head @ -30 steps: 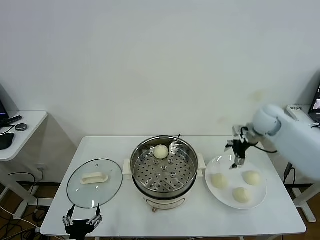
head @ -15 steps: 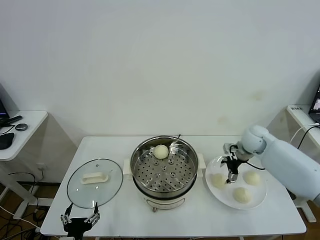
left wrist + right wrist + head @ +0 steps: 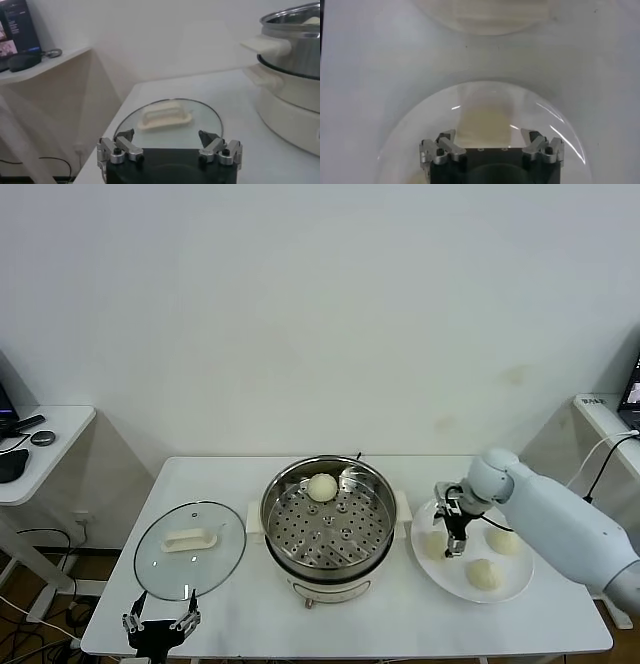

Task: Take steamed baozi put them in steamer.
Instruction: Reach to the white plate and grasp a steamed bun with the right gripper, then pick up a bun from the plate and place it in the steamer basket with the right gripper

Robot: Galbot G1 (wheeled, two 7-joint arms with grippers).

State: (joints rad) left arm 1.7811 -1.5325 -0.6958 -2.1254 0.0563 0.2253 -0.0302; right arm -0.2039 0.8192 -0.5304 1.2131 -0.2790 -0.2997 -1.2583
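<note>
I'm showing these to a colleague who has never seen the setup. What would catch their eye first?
Probably the shiny steamer in the middle of the table, with one baozi on its perforated tray. Next, the right gripper, jaws open, above the white plate holding three more buns. The glass lid lies flat to the steamer's left, with the idle left gripper at the table's near edge.

The right gripper (image 3: 452, 542) sits right in front of the nearest steamed baozi (image 3: 433, 546), so part of that bun is covered in the head view. From its own wrist cam the plate (image 3: 400, 135) runs off the frame edge. The left gripper (image 3: 160, 626) is cut off at the bottom of the head view.
</note>
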